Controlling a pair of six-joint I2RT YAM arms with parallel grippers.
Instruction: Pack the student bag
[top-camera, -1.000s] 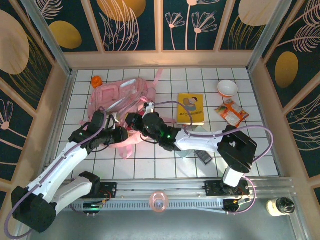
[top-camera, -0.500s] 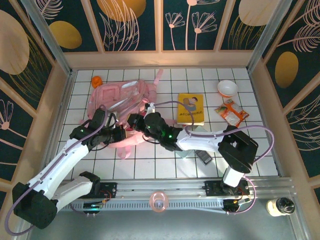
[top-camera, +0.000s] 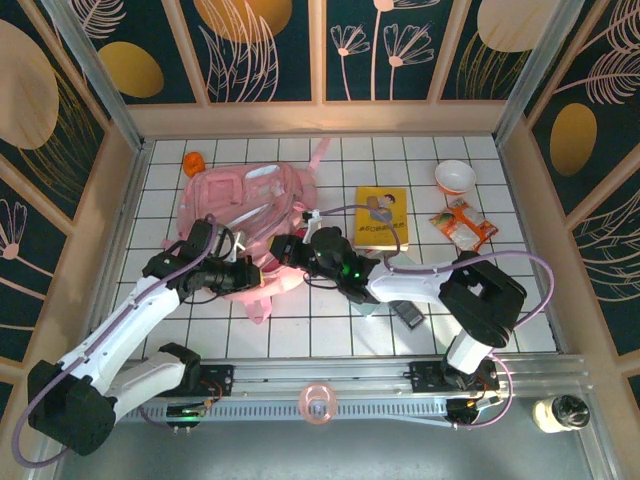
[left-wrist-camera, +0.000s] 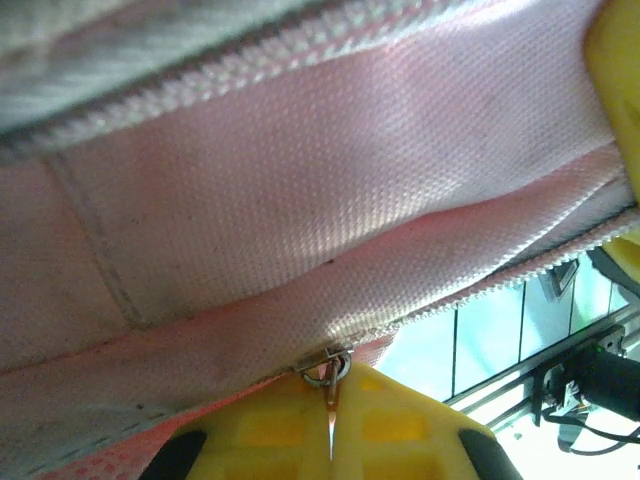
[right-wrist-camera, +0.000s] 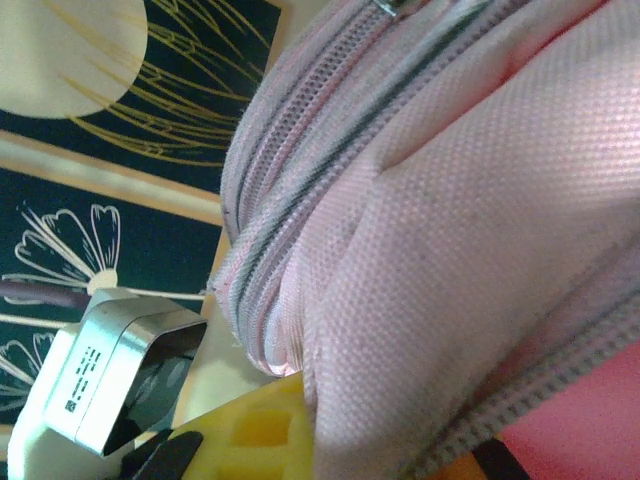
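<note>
As the overhead view shows, the student bag (top-camera: 228, 190) lies on the white tiled table (top-camera: 500, 300), in the left half and toward the far wall. Its near edge is drawn up into a bunch between the two arms. The left gripper (top-camera: 252, 276) sits at that near edge, reaching in from the left. The right gripper (top-camera: 283, 250) reaches in from the right and meets the same bunched edge just beside it. Whether the two grippers touch cannot be told.

From the left wrist, pink bag fabric lies directly against the fingers, with a line of zipper teeth running across it. The yellow pads (left-wrist-camera: 400, 425) are pressed together with no gap. The small metal zipper pull (left-wrist-camera: 326, 364) sits at their tips, its tab pinched between them.

From the right wrist, the bag bulges over the fingers. A fold of its fabric, edged by zipper tape, passes down beside one yellow pad (right-wrist-camera: 262, 430) and is clamped in the closed jaws.

A yellow book (top-camera: 382, 218) lies flat just right of the bag, apart from it. A white bowl (top-camera: 455, 177) and an orange packet (top-camera: 463, 226) lie farther right, well clear of both grippers.
</note>
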